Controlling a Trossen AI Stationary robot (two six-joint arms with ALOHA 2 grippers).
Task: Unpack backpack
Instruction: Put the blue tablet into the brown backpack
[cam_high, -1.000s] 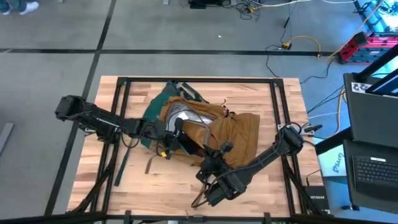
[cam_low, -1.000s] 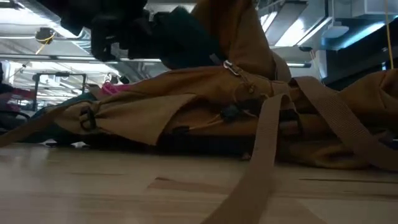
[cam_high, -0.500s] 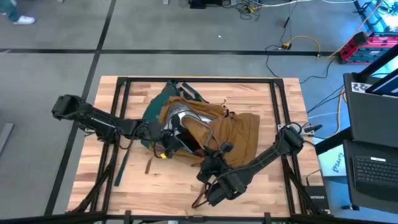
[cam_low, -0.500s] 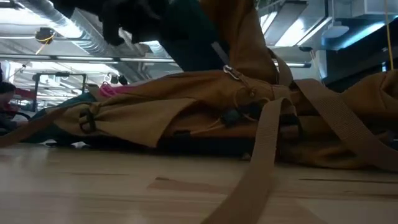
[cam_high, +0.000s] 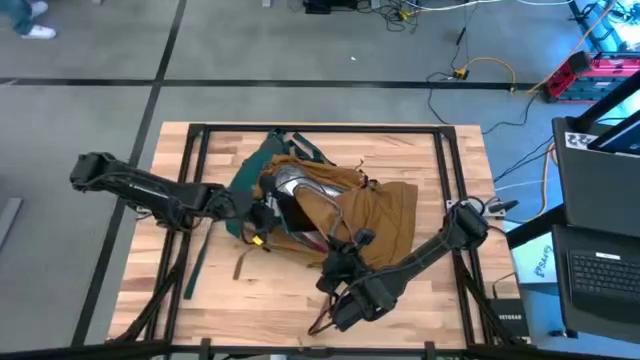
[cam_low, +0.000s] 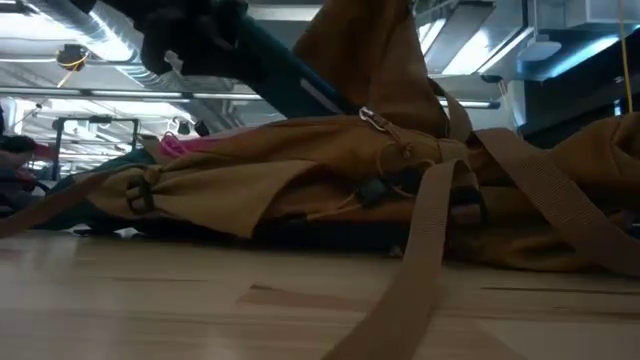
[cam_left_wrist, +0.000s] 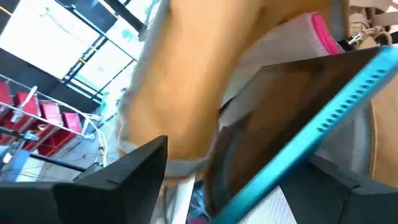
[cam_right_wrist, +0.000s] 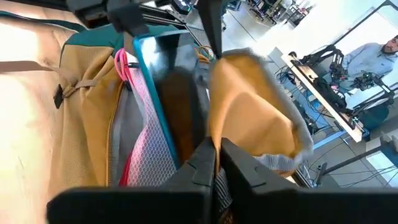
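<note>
We are working on the backpack (cam_high: 340, 205), which is lying on its side near the middle of the wooden table (cam_high: 440, 300), its mouth gaping toward our left arm. Our right gripper (cam_right_wrist: 214, 163) is pinching the tan flap of the bag's opening between closed fingers and holding it lifted, which is keeping the grey lining exposed. Our left gripper (cam_high: 258, 215) is sitting at the mouth and clamping a dark slab with a teal edge, seemingly a tablet (cam_left_wrist: 292, 124), which is standing partly out of the opening. So we judge that we are in the middle of drawing out one item. The next move is calling for a steady pull along the slab's own plane, away from the bag, while the right side is keeping the flap high. A pink-edged mesh pouch (cam_right_wrist: 140, 143) is lying just beside the tablet inside and may drag along. Loose tan straps (cam_low: 420, 260) are trailing across the table in front of the bag, and they may snag wherever we are setting the tablet down.
</note>
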